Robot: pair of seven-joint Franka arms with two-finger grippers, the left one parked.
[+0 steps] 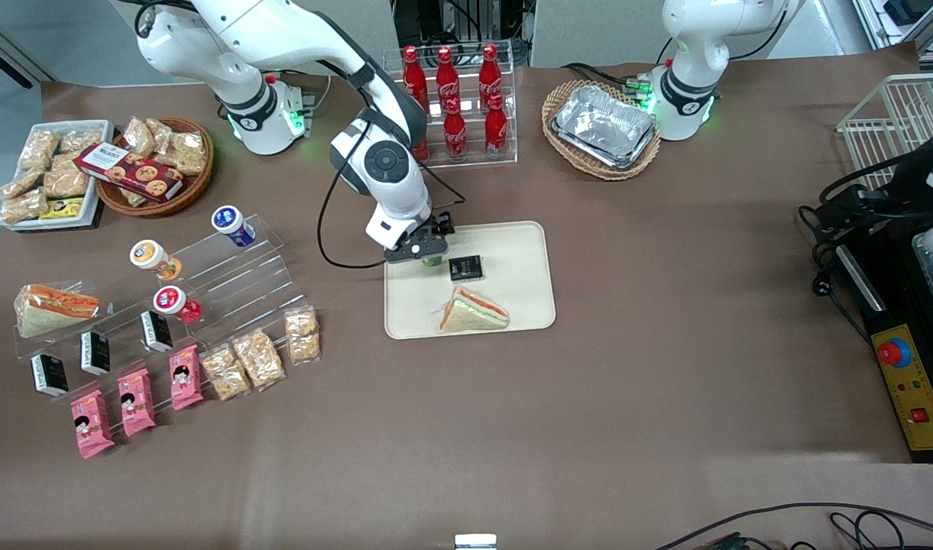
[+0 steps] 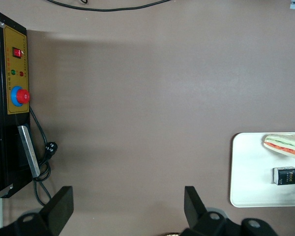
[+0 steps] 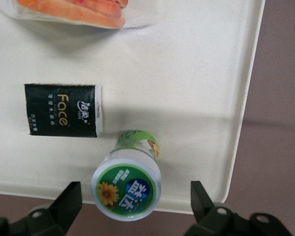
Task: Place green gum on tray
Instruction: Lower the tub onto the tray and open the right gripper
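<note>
Green gum (image 3: 127,188) standing upright on the tray (image 3: 196,78), lid up, just inside the rim nearest the bottle rack (image 1: 457,103), beside the black Face packet (image 3: 62,116). Wrapped sandwich (image 1: 472,312) lying on the same tray, nearer the front camera and apart from both. In the front view only a sliver of green (image 1: 433,260) showing under the gripper (image 1: 422,248).

Gripper (image 3: 137,209) directly above the canister, fingers (image 3: 66,202) spread wide apart, one on each side of the lid, touching nothing; clear gaps on both sides. Long axis of the canister vertical, in line with the approach of the gripper, so straight below the fingertips and centred between them.

Judged from this: gum already resting on the tray surface, release apparently done. Next move likely a plain vertical lift, clear of the lid. Risk: any sideways drift brushing the lid and tipping the narrow canister toward the rim or the Face packet.
</note>
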